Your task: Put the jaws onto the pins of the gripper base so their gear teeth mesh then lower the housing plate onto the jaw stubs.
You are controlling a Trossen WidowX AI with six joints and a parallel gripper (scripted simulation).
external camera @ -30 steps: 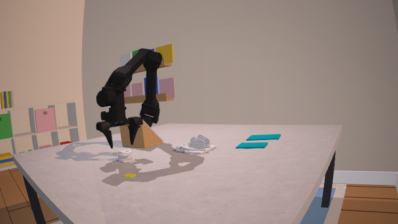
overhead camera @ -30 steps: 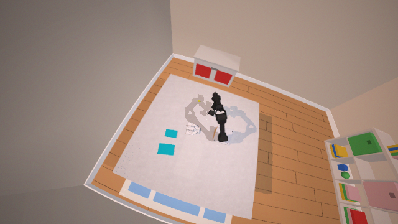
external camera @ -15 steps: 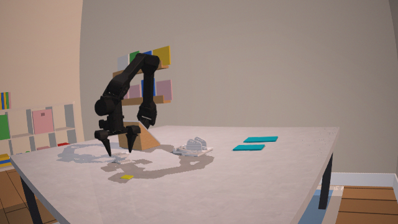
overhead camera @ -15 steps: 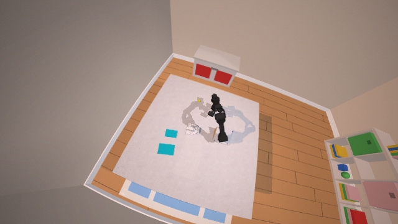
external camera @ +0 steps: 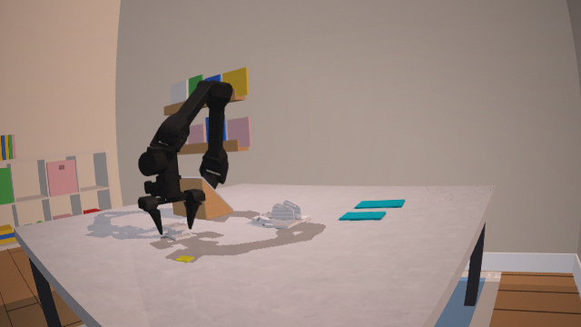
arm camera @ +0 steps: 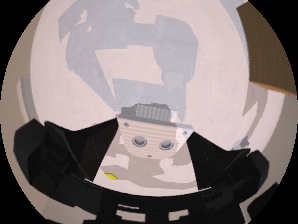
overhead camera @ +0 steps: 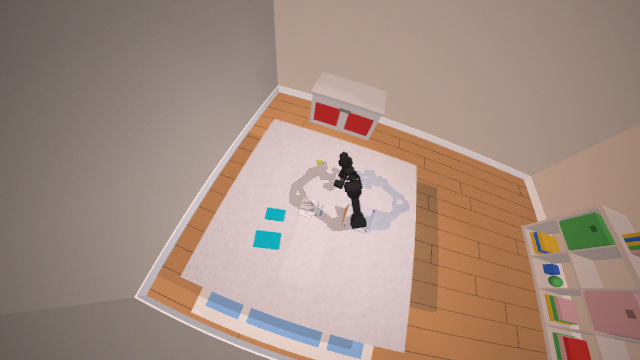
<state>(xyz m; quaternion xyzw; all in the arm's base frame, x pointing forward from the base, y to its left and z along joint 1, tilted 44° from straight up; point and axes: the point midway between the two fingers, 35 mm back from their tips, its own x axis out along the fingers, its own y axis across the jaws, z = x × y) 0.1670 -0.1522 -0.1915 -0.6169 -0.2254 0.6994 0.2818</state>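
Observation:
My gripper (external camera: 175, 230) (arm camera: 155, 126) is open and low over the table. Its fingers stand on either side of a small white housing plate (external camera: 178, 232) (arm camera: 153, 134), with nothing held. The plate has two round holes and a ribbed block at its far edge in the wrist view; its near part shows between the fingers. A white gripper base with raised toothed jaw parts (overhead camera: 310, 207) (external camera: 286, 213) sits apart from it, to the right in the exterior view. How the gear teeth and pins meet is too small to tell.
A wooden wedge (overhead camera: 345, 213) (external camera: 200, 200) (arm camera: 272, 45) stands behind the gripper in the exterior view. A small yellow piece (overhead camera: 319, 162) (external camera: 184, 259) (arm camera: 110, 176) lies near the plate. Two teal rectangles (overhead camera: 275, 214) (overhead camera: 267, 240) (external camera: 379, 203) (external camera: 363, 215) lie beyond the base.

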